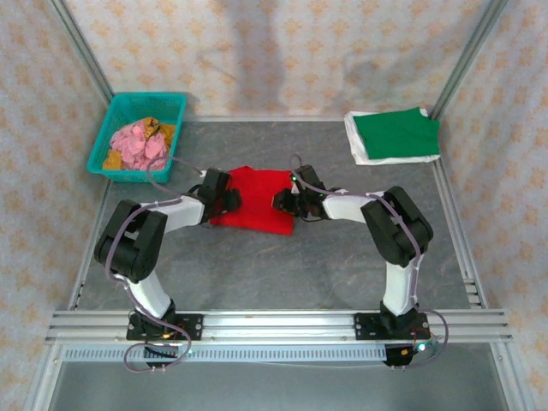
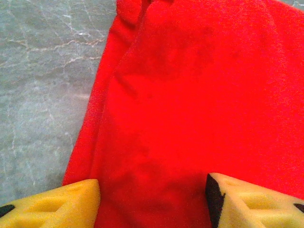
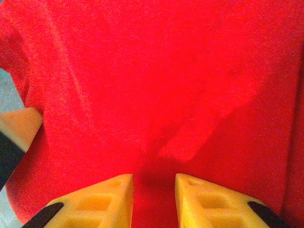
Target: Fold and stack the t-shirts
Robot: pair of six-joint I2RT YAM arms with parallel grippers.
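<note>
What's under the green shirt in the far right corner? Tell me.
A folded white t-shirt lies under the green t-shirt, its edges showing along the left and near sides. The rest of it is covered, so anything else beneath cannot be seen.

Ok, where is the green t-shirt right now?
In the top view, the green t-shirt lies folded on a white t-shirt at the far right corner of the table.

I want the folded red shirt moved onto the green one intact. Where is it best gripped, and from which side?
Likely grip the red shirt at its two side edges, left gripper from the left, right gripper from the right. It lies flat in layers on the table, so pinching every layer at opposite edges should keep it folded.
</note>
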